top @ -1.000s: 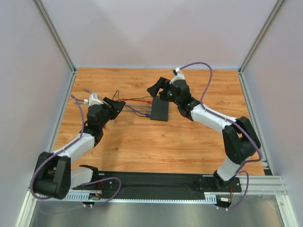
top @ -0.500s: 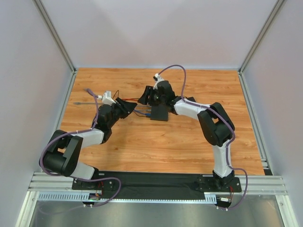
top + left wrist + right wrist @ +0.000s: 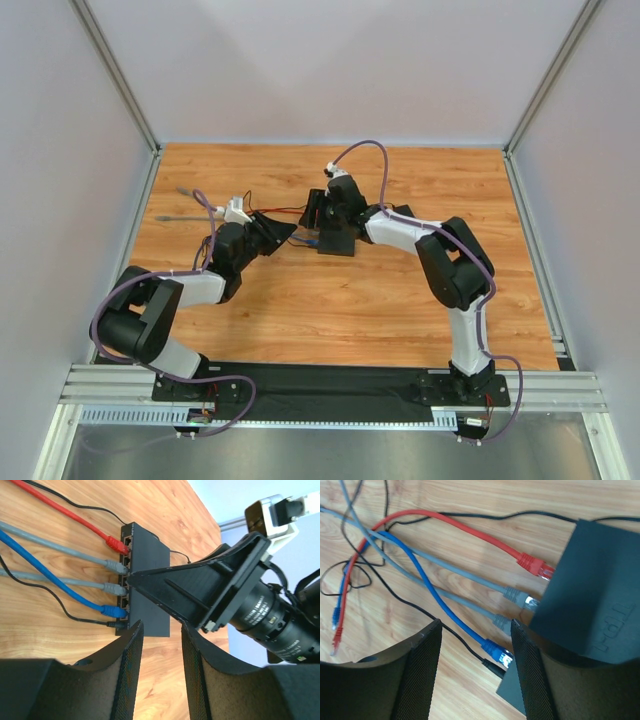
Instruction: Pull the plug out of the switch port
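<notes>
The switch (image 3: 338,240) is a flat black box on the wooden table; it also shows in the left wrist view (image 3: 150,580) and the right wrist view (image 3: 600,600). Along its left edge sit a red plug (image 3: 116,543), two grey plugs (image 3: 116,567), a blue plug (image 3: 114,611) and a thin black plug (image 3: 114,624). My left gripper (image 3: 160,630) (image 3: 288,230) is open and empty, just left of the switch. My right gripper (image 3: 475,627) is open over the port edge (image 3: 316,214), astride the blue plug (image 3: 496,653), gripping nothing.
Red, blue, grey and black cables (image 3: 375,545) run left from the switch and cross in a loose tangle. Free red and blue cable ends (image 3: 336,625) lie on the wood. Grey enclosure walls (image 3: 90,200) bound the table.
My right arm has swung left and down onto the switch's port edge. My left gripper has moved right, closer to the switch. The plugs stay in their ports.
</notes>
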{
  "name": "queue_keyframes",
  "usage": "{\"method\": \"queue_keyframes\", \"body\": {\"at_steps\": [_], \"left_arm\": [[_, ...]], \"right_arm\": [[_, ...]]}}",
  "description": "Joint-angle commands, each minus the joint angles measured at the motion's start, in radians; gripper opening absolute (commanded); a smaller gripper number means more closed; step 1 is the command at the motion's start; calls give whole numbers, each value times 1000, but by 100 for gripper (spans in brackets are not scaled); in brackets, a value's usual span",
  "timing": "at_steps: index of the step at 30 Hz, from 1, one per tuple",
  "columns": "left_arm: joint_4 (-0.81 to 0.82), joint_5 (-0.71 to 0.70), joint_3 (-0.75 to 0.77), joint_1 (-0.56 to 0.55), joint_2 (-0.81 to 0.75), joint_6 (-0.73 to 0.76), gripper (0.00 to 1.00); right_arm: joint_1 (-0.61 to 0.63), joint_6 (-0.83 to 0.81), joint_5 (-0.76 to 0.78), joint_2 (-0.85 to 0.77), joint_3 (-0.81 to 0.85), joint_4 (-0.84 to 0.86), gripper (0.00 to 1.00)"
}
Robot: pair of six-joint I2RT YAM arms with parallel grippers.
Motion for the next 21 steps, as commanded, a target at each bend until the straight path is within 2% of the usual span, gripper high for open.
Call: {"method": "queue_keyframes", "body": {"at_steps": [1,7,13,18,21], "left_arm": [[70,16,1,-10,-3,-27,44],[104,28,-2,-15,17,-37,43],[-3,14,24,-19,23,-72,36],[-8,-13,4,-23,22,-99,36],[-38,-39,-5,-23,0,-98,36]], "right_arm": [[0,-30,62,9,33,-55,60],[-4,-36,91,39,52,-103,61],[-10,-47,190,36,64,-196,61],[-10,-99,182,45,85,-221,61],[10,-140,257,63,151,-296,62]]}}
